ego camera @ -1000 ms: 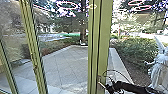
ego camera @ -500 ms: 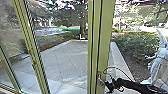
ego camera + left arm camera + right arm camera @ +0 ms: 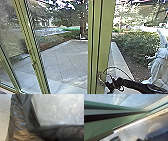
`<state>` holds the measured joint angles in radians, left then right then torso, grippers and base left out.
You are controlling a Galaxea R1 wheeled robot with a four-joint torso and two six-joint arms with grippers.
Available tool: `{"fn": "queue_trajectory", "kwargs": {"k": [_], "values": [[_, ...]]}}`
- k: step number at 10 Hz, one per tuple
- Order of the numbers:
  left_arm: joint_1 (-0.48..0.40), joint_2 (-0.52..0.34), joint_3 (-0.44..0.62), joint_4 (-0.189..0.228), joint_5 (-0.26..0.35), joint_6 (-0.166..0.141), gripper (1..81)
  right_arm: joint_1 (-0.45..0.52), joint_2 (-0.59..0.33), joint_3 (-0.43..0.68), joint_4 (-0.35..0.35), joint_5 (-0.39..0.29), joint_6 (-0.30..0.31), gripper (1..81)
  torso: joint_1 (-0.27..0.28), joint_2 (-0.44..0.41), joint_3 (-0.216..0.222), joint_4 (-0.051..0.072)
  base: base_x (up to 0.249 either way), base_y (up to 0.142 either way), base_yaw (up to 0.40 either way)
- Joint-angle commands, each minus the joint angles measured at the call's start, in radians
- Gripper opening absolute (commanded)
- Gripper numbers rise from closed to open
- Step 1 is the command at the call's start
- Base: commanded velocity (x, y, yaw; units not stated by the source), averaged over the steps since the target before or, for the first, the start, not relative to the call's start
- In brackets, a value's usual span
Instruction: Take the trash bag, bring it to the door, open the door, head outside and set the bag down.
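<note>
Reaching with the right hand (image 3: 102, 82) to the green door (image 3: 105, 37), with the trash bag (image 3: 18, 117) close to the left hand; cannot tell either's opening or hold.

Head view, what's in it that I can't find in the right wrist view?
Head view: a leafy bush, a pale statue and the robot's dark arm reaching to the door frame.
Right wrist view: a pale strip up close, with a thin dark line beside it.
Both: green framing and pale paving with thin straight lines.
</note>
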<state>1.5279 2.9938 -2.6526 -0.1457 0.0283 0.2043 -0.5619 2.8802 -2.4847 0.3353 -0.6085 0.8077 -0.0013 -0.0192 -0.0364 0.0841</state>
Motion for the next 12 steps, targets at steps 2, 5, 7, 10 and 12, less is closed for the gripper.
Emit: {"fn": "queue_trajectory", "kwargs": {"k": [2, 5, 7, 10, 12], "values": [[-0.030, -0.005, 0.003, 0.000, 0.078, 0.000, 1.0, 0.089, -0.010, 0.003, -0.058, -0.073, 0.019, 81.1, 0.001, 0.000, 0.000, 0.000, 0.000, 0.000, 0.000], [-0.024, -0.012, 0.005, 0.000, 0.160, 0.006, 1.0, 0.121, -0.014, -0.005, -0.059, -0.048, 0.021, 81.1, 0.001, 0.000, -0.001, 0.000, 0.000, 0.000, 0.000], [-0.016, -0.019, 0.005, 0.000, 0.160, 0.006, 1.0, 0.139, -0.017, -0.005, -0.058, -0.046, 0.021, 81.1, 0.002, 0.000, -0.002, 0.000, 0.000, 0.000, 0.000], [-0.016, -0.019, 0.005, -0.002, 0.160, 0.007, 1.0, 0.145, -0.017, -0.002, -0.059, -0.034, 0.021, 81.1, 0.003, 0.001, -0.003, 0.000, 0.000, 0.000, 0.000], [-0.016, -0.019, 0.005, 0.000, 0.162, 0.007, 1.0, 0.151, -0.019, -0.005, -0.059, -0.034, 0.021, 81.1, 0.003, 0.002, -0.004, 0.000, 0.073, 0.000, 0.000]]}}
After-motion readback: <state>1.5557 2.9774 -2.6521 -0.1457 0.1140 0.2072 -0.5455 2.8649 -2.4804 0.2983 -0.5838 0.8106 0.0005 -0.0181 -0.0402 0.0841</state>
